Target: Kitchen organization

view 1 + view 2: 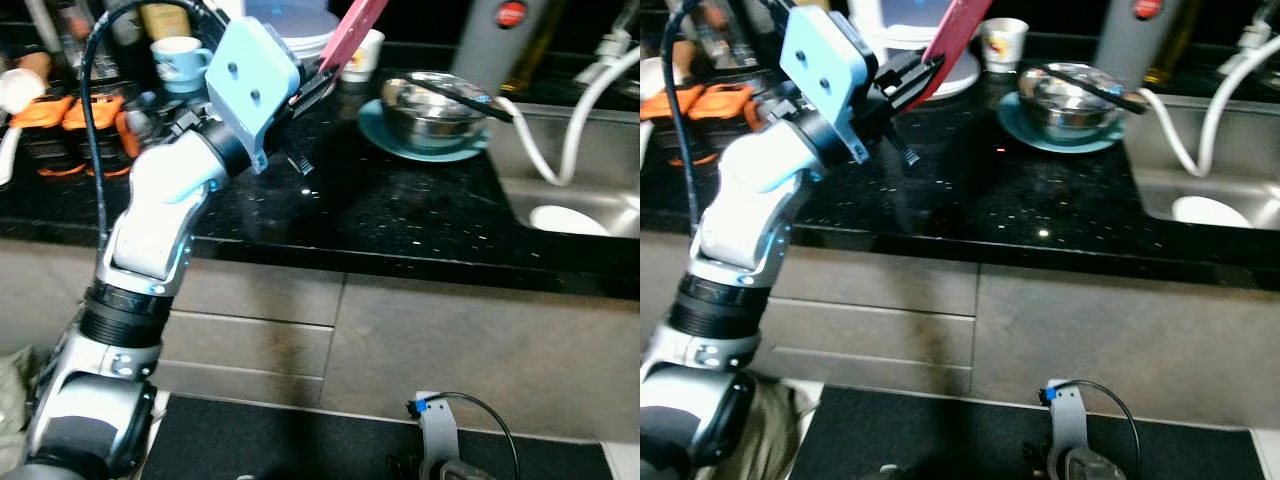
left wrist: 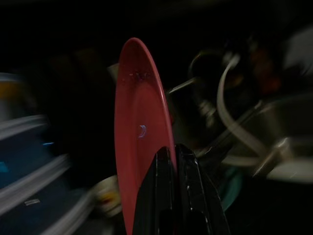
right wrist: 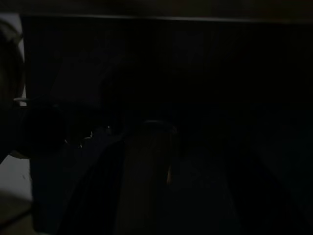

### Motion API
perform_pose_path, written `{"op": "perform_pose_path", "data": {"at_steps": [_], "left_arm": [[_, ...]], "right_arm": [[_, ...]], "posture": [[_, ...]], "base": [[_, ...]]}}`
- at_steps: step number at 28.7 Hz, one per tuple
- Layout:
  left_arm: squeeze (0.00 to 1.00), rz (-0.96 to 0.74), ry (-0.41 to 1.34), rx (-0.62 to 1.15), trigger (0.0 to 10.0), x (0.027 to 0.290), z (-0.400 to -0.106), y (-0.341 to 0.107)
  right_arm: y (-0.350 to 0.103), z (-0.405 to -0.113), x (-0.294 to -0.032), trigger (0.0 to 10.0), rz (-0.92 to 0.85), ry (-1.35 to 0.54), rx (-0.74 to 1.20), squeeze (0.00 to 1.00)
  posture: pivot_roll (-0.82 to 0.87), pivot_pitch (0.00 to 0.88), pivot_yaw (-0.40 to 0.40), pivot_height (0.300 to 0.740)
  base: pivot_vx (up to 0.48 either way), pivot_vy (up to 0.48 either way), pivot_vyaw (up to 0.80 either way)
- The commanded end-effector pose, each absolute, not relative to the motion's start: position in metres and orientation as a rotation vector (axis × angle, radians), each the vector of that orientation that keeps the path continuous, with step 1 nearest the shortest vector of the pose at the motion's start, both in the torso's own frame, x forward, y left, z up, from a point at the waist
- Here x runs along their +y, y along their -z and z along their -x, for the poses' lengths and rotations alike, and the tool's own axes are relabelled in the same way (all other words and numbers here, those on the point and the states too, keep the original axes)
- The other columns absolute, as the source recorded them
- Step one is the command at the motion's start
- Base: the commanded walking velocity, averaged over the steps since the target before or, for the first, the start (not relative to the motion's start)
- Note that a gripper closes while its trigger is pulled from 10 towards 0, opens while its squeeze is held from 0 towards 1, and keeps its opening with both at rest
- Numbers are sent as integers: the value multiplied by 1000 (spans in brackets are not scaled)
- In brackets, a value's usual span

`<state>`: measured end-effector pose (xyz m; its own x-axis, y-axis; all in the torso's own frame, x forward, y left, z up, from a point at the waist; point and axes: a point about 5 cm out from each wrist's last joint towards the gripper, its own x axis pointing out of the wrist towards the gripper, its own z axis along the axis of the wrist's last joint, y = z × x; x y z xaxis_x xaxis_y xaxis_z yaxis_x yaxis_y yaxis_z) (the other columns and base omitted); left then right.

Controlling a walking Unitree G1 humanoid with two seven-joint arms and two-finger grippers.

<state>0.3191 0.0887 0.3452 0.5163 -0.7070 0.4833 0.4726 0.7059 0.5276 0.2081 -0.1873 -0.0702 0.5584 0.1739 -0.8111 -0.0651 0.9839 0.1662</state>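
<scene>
A: Where is the left end effector (image 1: 318, 85)?

B: Raised over the black desk (image 1: 400, 210), its two black fingers (image 2: 164, 191) pinched together on the rim of a red plate (image 2: 142, 132). The plate stands on edge, lifted clear of the desk and tilted up and away from the arm.

A: What lies around it?

B: To its right a metal bowl (image 1: 435, 105) sits on a teal plate (image 1: 400, 140), with a dark utensil lying across the bowl's rim. Behind the red plate there is a small white cup (image 1: 365, 55), and further left a light blue cup (image 1: 180, 58). Orange-handled items (image 1: 70, 115) lie at the left end of the desk (too blurred to identify).

A: And the right side?

B: A steel sink (image 1: 575, 190) with a white hose (image 1: 560, 130) curving over it. The right end effector (image 1: 440, 455) hangs low by the dark floor mat; its wrist view is very dark, so I cannot tell whether its fingers are apart or together.
</scene>
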Motion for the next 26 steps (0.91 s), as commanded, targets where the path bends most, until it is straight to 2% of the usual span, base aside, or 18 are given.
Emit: {"op": "perform_pose_path", "data": {"at_steps": [1,3,8,11,16,17,18,26], "left_arm": [[0,-250,751,-802,0,81,-309,-361],[0,-250,751,-802,0,81,-309,-361],[0,0,837,-799,0,69,-300,-364],[0,79,869,-797,0,69,-297,-366],[0,58,876,-785,0,68,-296,-363],[0,57,868,-782,3451,69,-297,-362],[0,52,857,-780,10000,70,-297,-362],[0,40,781,-746,10000,79,-304,-358]], "right_arm": [[74,-201,-188,10000,-132,-126,1000,0],[74,-201,-188,10000,-132,-126,1000,0],[74,-202,-187,10000,-130,-119,997,0],[74,-202,-187,10000,-131,-117,995,0],[73,-203,-186,10000,-130,-114,992,0],[73,-204,-186,10000,-130,-114,991,0],[73,-204,-186,10000,-130,-114,990,0],[72,-206,-185,10000,-128,-112,984,0]], "posture": [[28,86,-5,740],[28,86,-5,740],[31,82,-1,740],[32,80,1,740],[35,80,1,740],[35,79,1,740],[34,79,1,740],[33,74,0,740]], "base": [[0,0,-800],[0,0,-800],[0,0,-800],[0,0,-800],[0,0,-800],[0,0,-800],[0,0,-800],[0,0,-800]]}}
